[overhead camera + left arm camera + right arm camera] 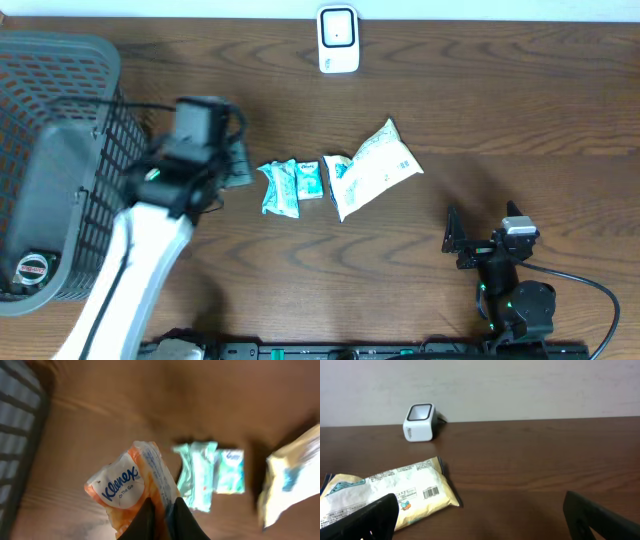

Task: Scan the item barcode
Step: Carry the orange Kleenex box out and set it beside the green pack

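Left pincer (162, 511) pinching Kleenex pack (120, 485); right pincer (479, 500) spread.

We see bare table (480, 90) open between the scanner (338, 40) and the white pouch (372, 167). The 2 teal packets (290, 187) lie just beside the pouch, blocking a low pass there, and the basket (60, 150) walls off the left edge.

A: Where is the top camera?
B: Straight above, far off, looking down on the whole table (500, 100).
A: And the wrists?
B: Left looks down from close, a tissue pack (120, 487) right before it. Right sits low, facing level towards the scanner (420, 422) and wall (520, 385).
A: Any overlap?
B: Top and right both show scanner and white bag (390, 492). Top and left share the teal packets (200, 475).
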Controlling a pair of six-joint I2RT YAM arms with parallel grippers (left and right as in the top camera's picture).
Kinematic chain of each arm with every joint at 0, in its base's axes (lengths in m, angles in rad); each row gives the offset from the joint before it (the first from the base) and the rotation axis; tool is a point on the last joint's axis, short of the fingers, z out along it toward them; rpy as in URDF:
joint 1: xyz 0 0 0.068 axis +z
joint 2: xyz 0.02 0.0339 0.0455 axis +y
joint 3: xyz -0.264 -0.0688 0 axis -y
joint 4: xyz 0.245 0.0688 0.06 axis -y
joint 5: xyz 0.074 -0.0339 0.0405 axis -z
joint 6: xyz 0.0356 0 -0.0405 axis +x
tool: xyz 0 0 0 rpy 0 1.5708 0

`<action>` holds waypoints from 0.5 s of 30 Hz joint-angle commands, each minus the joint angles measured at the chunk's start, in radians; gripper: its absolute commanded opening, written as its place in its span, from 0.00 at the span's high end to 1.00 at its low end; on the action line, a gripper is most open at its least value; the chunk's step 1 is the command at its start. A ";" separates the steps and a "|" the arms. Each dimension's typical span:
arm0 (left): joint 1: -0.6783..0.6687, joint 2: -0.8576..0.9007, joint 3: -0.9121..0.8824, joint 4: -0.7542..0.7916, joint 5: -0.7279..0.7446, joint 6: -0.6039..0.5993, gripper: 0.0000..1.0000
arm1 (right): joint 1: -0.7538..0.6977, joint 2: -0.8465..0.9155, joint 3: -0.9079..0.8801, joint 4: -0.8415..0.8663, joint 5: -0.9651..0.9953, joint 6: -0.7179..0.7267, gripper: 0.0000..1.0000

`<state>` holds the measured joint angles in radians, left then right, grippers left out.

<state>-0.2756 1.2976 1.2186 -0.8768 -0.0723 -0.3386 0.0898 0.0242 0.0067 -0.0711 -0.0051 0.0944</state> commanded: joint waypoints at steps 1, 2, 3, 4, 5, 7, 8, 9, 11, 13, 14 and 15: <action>-0.071 0.156 -0.006 -0.006 -0.013 0.019 0.93 | -0.003 -0.005 -0.001 -0.005 -0.005 -0.006 0.01; -0.097 0.208 -0.006 -0.003 -0.008 -0.002 0.93 | -0.003 -0.005 -0.001 -0.004 -0.005 -0.006 0.01; -0.111 0.234 -0.006 0.000 -0.006 -0.012 0.93 | -0.003 -0.005 -0.001 -0.004 -0.005 -0.006 0.01; -0.136 0.269 -0.006 0.005 -0.006 -0.025 0.93 | -0.003 -0.005 -0.001 -0.004 -0.005 -0.006 0.01; -0.153 0.287 -0.006 0.010 -0.006 -0.031 0.93 | -0.003 -0.005 -0.001 -0.004 -0.005 -0.006 0.01; -0.209 0.328 -0.006 0.032 0.003 -0.038 0.93 | -0.003 -0.005 -0.001 -0.005 -0.005 -0.006 0.01; -0.235 0.338 -0.006 0.047 0.007 -0.040 0.93 | -0.003 -0.005 -0.001 -0.005 -0.005 -0.006 0.01; -0.259 0.345 -0.006 0.061 0.012 -0.043 0.92 | -0.003 -0.005 -0.001 -0.004 -0.005 -0.006 0.01; -0.301 0.347 -0.006 0.089 0.011 -0.052 0.93 | -0.003 -0.005 -0.001 -0.004 -0.005 -0.006 0.01; -0.344 0.347 -0.006 0.136 0.011 -0.052 0.93 | -0.003 -0.005 -0.001 -0.004 -0.005 -0.006 0.01; -0.353 0.348 -0.006 0.151 0.009 -0.052 0.92 | -0.003 -0.005 -0.001 -0.005 -0.005 -0.006 0.01; -0.359 0.348 -0.006 0.162 0.008 -0.052 0.92 | -0.003 -0.005 -0.001 -0.004 -0.005 -0.006 0.01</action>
<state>-0.6117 1.6474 1.2167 -0.7372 -0.0582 -0.3737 0.0898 0.0242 0.0063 -0.0708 -0.0051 0.0944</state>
